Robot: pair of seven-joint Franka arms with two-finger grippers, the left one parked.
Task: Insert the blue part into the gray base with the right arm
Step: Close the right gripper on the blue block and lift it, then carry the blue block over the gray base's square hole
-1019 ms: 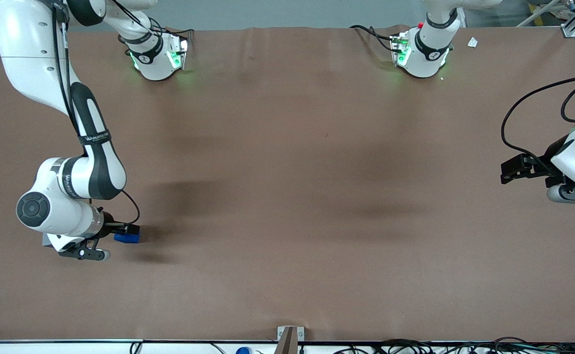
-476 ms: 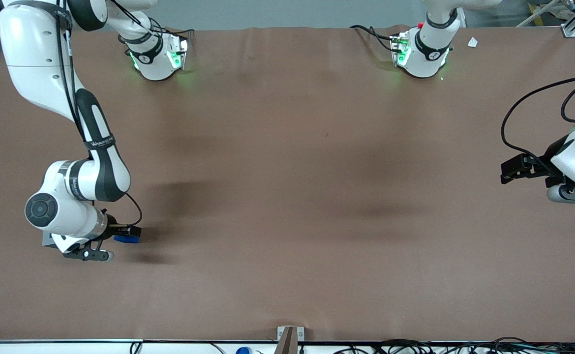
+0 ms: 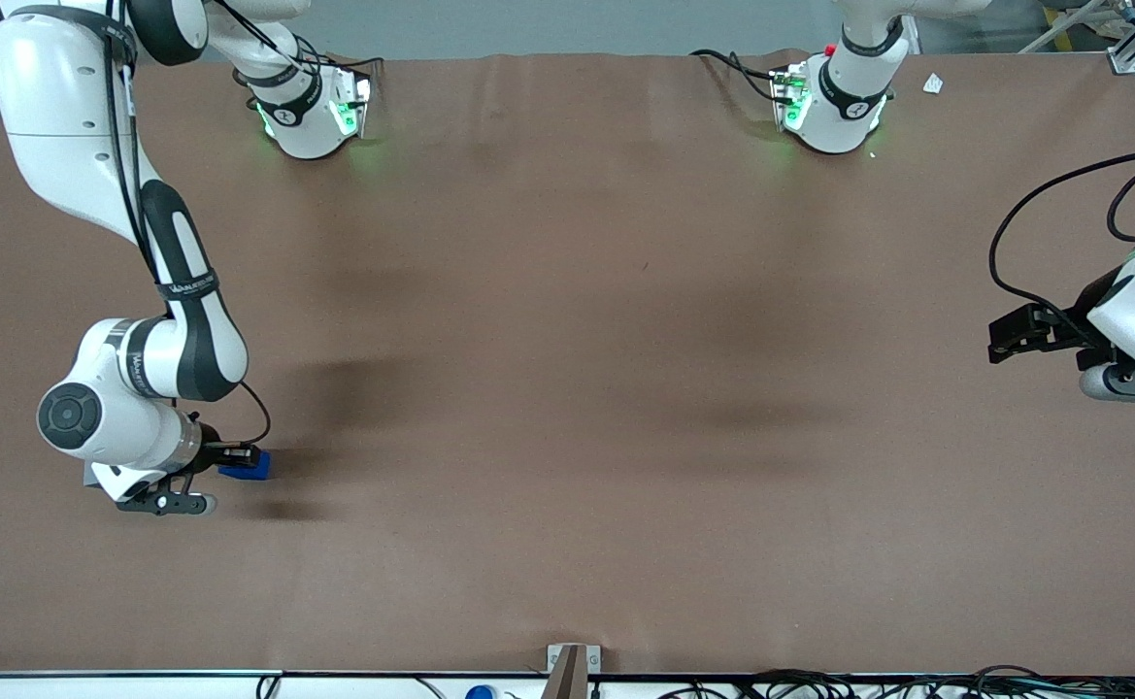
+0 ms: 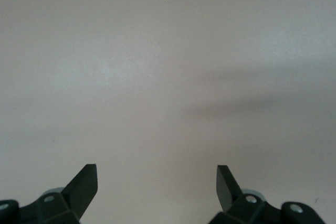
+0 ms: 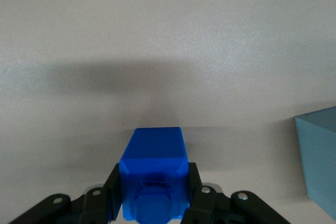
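My right arm's gripper (image 3: 240, 458) is low over the brown table (image 3: 567, 388) at the working arm's end, shut on the blue part (image 3: 247, 468). In the right wrist view the bright blue part (image 5: 155, 153) sits squeezed between the two black fingers of the gripper (image 5: 153, 182), with its smaller raised portion toward the camera. The gray base (image 5: 319, 158) stands on the table beside the gripper, apart from the blue part, and only one of its corners shows. In the front view the wrist covers nearly all of the gray base (image 3: 91, 475).
Two arm bases with green lights (image 3: 310, 112) (image 3: 829, 107) stand along the table edge farthest from the front camera. A small white scrap (image 3: 933, 83) lies near one of them. A metal bracket (image 3: 567, 665) and cables sit at the nearest edge.
The wrist swung a little one way and then back. The blue part is now in the grip and has stayed in about the same place.
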